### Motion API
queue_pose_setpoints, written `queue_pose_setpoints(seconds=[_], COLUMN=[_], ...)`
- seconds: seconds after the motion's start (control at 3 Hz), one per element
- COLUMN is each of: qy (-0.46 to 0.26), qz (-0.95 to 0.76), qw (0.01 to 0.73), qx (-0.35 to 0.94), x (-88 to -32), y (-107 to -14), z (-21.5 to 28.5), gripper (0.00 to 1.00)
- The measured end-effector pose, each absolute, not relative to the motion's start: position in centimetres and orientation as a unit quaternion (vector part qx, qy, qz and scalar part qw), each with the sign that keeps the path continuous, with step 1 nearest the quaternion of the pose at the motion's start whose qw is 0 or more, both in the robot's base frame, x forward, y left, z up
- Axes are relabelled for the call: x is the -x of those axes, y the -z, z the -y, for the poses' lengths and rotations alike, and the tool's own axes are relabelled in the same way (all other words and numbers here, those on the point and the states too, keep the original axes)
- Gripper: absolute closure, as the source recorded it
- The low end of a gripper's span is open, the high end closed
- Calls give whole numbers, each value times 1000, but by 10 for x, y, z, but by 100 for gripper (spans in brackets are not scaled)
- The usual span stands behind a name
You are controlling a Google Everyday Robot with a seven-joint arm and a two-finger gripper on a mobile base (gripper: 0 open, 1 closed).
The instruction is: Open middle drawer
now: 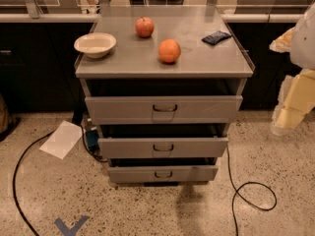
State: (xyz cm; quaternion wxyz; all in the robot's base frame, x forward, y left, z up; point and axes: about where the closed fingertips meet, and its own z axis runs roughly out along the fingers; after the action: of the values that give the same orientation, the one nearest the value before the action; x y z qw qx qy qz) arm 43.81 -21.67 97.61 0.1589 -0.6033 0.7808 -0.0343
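Hovering tool point(286, 116) right of middle drawer point(133, 148).

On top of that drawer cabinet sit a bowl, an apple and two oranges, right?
No: the camera view shows only one orange, with the bowl and apple. The gripper hangs at the right edge, away from the middle drawer.

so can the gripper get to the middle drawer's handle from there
Probably yes: the gripper hangs off to the right of the cabinet, and nothing stands before the middle drawer or its handle.
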Motion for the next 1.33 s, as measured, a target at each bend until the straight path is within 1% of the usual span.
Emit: queue_pose_setpoints(seconds=[0.33,0.67,1.33], qy=[37,11,-78], qz=[-780,-788,-811], qw=[164,170,190], qx=[602,592,547], x=[-437,-439,-448], y=[-978,-953,-834], z=[215,213,214], gripper=[0,0,0])
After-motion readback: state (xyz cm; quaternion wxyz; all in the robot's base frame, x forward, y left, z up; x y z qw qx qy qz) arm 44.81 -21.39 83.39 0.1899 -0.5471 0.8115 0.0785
